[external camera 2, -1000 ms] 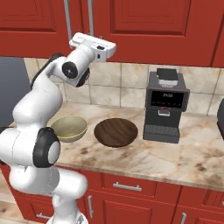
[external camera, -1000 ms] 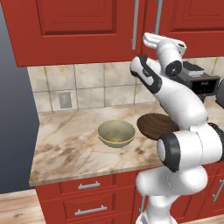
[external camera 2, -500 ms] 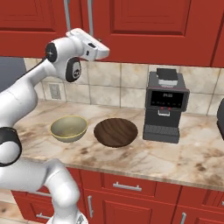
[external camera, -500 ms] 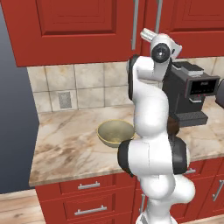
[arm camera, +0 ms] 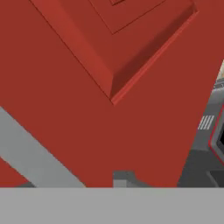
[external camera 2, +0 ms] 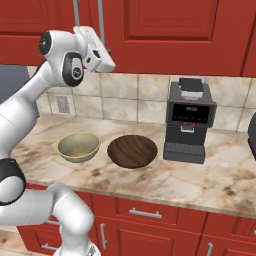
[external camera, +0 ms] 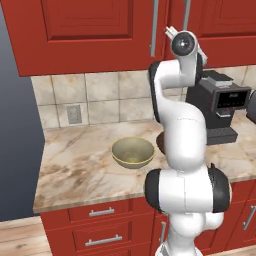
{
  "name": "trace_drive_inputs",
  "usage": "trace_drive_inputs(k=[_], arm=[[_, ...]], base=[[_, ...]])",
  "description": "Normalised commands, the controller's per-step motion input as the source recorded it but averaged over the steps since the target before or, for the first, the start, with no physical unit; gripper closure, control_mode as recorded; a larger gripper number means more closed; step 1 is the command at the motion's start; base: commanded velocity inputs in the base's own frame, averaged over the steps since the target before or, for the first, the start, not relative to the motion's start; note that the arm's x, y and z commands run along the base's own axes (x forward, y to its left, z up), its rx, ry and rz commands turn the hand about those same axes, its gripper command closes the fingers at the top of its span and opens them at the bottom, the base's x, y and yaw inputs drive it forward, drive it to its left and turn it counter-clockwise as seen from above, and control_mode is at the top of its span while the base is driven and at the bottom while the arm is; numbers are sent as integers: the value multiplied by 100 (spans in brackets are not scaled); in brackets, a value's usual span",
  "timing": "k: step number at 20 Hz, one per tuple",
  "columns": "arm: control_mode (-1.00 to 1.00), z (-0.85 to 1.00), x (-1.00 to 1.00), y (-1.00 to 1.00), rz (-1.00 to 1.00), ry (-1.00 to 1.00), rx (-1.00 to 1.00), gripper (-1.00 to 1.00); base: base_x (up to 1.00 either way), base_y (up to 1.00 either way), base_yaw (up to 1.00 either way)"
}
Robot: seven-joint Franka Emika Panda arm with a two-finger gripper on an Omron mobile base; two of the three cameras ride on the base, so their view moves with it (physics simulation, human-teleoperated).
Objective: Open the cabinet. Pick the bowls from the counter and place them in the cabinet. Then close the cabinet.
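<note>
The cabinet (external camera: pixel 95 30) has just begun to open at the right door, its two silver bar handles (external camera 2: pixel 101 20) side by side where the doors meet. My gripper (external camera 2: pixel 98 49) is raised at the lower part of the right door's handle; its fingers are hidden behind the hand. In the hand view the red door panel (arm camera: pixel 109 65) is very close, a handle (arm camera: pixel 30 153) crosses the lower left, and one fingertip (arm camera: pixel 122 177) shows beside it. The olive-tan bowl (external camera 2: pixel 78 146) and the dark brown bowl (external camera 2: pixel 132 151) rest on the counter (external camera 2: pixel 210 175), untouched. In the left base view my arm hides most of the dark bowl (external camera: pixel 160 142).
A black coffee machine (external camera 2: pixel 187 120) stands on the counter right of the bowls, against the tiled wall. Red drawers (external camera: pixel 107 225) sit under the counter. A wall socket (external camera: pixel 74 114) is at the left, and the counter ends at the left by a grey wall.
The arm has straightened upward and brought the hand to the right door's handle and begun to pull the door open. The bowls have stayed in place.
</note>
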Motion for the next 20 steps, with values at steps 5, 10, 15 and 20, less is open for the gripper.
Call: trace_drive_inputs(k=[5,10,15,20], arm=[[-100,-7,-83,-100,7,-14,33,100],[-100,-10,-73,-100,9,-22,31,100],[-100,-10,-55,-100,10,-28,30,100],[-100,-8,-48,-100,9,-25,29,100]], base=[[0,0,0],[0,0,0],[0,0,0],[0,0,0]])
